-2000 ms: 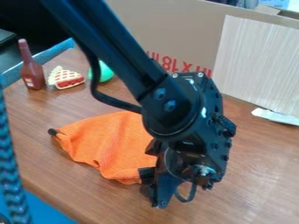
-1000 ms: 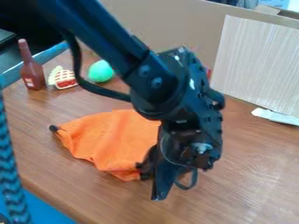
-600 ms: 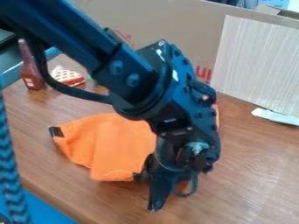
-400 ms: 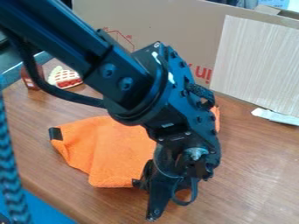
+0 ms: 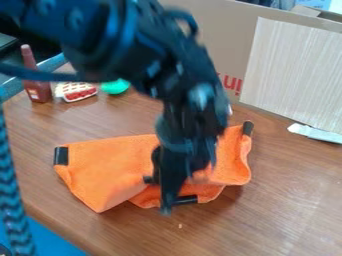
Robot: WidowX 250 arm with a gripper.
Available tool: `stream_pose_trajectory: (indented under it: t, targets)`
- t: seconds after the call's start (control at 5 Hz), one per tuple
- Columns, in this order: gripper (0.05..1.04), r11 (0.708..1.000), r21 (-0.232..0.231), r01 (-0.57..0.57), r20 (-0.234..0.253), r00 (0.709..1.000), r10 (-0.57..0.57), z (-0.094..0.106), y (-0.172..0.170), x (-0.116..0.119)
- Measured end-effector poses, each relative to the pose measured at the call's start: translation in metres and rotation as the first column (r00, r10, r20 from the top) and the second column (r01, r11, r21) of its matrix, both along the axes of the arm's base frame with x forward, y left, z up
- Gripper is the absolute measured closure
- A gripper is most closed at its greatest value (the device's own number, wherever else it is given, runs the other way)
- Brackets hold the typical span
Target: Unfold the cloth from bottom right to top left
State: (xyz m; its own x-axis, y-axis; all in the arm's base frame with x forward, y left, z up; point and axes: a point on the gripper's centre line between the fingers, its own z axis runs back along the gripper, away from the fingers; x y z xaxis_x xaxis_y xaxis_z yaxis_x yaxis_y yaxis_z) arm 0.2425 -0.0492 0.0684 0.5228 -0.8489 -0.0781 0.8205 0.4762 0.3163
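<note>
I've got the gripper (image 5: 157, 195) at 6 o'clock, fingers closed on the cloth (image 5: 110, 170), which lies partly folded on the table (image 5: 267, 210), from 8 through 6 to 3 o'clock.

Red lettering (image 5: 232, 83) on the cardboard (image 5: 224, 30); partly hidden.

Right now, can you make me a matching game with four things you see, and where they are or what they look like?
Column one:
1. bottle
2. cloth
3. toy pie
4. gripper

Column two:
A. between the bottle and a green toy
B. black, at the middle part of the cloth
C. reddish brown, standing upright
D. orange with black patches, lying rumpled

Right pairs: 1-C, 2-D, 3-A, 4-B
</note>
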Motion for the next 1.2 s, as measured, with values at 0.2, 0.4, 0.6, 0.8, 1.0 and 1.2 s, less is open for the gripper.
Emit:
stream_pose_trajectory:
  t: [0.2, 0.4, 0.6, 0.8, 1.0, 1.2]
  targets:
    - [1.028, 0.994, -0.080, -0.077, -0.009, 0.997, 0.077, 0.025, 0.025, 0.033]
    - [1.028, 0.986, -0.106, -0.131, -0.064, 0.990, 0.124, 0.030, 0.040, 0.056]
    - [1.028, 0.974, -0.121, -0.191, -0.118, 0.977, 0.177, 0.035, 0.063, 0.080]
    - [1.028, 0.962, -0.143, -0.234, -0.165, 0.964, 0.211, 0.037, 0.081, 0.100]
    - [1.028, 0.940, -0.166, -0.299, -0.199, 0.944, 0.265, 0.041, 0.107, 0.121]
    - [1.028, 0.921, -0.191, -0.339, -0.224, 0.929, 0.296, 0.044, 0.128, 0.144]
